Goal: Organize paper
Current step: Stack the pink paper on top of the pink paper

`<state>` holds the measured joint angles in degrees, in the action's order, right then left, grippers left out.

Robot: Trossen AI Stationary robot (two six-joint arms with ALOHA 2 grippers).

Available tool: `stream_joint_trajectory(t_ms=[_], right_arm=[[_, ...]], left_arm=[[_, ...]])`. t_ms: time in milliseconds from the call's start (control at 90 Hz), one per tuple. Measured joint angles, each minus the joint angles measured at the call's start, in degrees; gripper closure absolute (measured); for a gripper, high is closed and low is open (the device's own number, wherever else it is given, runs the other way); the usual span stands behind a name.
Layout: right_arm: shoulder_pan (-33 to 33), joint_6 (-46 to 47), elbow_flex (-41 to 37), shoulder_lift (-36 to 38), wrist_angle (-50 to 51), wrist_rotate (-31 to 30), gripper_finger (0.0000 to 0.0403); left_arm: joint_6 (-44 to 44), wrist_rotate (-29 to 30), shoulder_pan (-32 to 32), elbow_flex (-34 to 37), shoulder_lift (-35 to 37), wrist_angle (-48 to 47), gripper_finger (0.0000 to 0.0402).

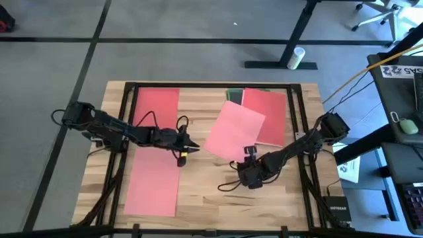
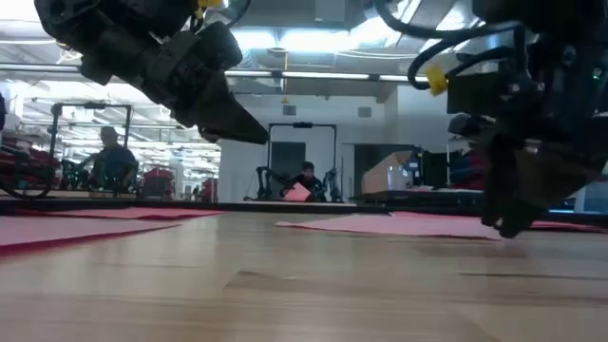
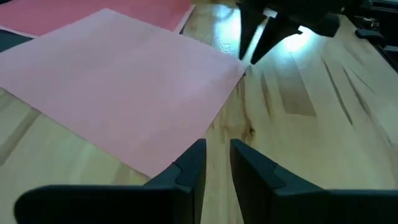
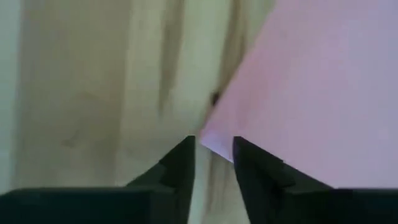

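A pink sheet of paper (image 1: 234,129) lies flat and askew in the middle of the table, its far edge overlapping a red sheet (image 1: 268,116); that red sheet covers a green one (image 1: 235,94). My right gripper (image 4: 214,149) points down at the pink sheet's near corner, narrowly open, one fingertip on each side of the corner. My left gripper (image 1: 193,147) hovers above the wood left of the pink sheet, aimed at it, fingers narrowly open with nothing between them (image 3: 216,163). My right gripper comes from above with its fingertips (image 3: 252,53) at the pink sheet's near corner (image 4: 208,138). The corner lies flat on the table. Whether the fingers touch the paper, I cannot tell.
Another red sheet (image 1: 156,106) lies at the far left of the table and a lighter red one (image 1: 153,188) at the near left. A black frame (image 1: 296,119) runs around the work area. Bare wood shows between the grippers and along the near edge.
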<state>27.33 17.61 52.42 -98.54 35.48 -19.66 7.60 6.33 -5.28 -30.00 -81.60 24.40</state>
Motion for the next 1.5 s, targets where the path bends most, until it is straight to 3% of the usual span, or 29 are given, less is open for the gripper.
stream_joint_trajectory(t_ms=[200,844,978,1200,1500], right_arm=[[0.00,0.22,-1.69,-0.09,-1.82,-0.50,0.0251],[-3.60,0.60,-4.09,-0.01,-6.46,1.78,0.0250],[-3.69,0.59,-4.13,-0.10,-7.05,1.96,0.0283],[-3.67,-0.31,-4.17,-0.24,-8.63,1.20,0.0392],[-3.74,-1.51,-4.07,-0.31,-9.80,0.37,0.0401]], left_arm=[[0.11,0.02,0.00,0.00,0.00,-0.07,0.0345],[0.83,0.02,0.00,0.00,0.00,-0.41,0.0345],[0.99,0.02,0.00,0.00,0.00,-1.09,0.0345],[0.98,0.02,0.00,0.00,0.00,-1.38,0.0345],[1.01,0.00,0.00,0.00,0.00,-1.39,0.0345]])
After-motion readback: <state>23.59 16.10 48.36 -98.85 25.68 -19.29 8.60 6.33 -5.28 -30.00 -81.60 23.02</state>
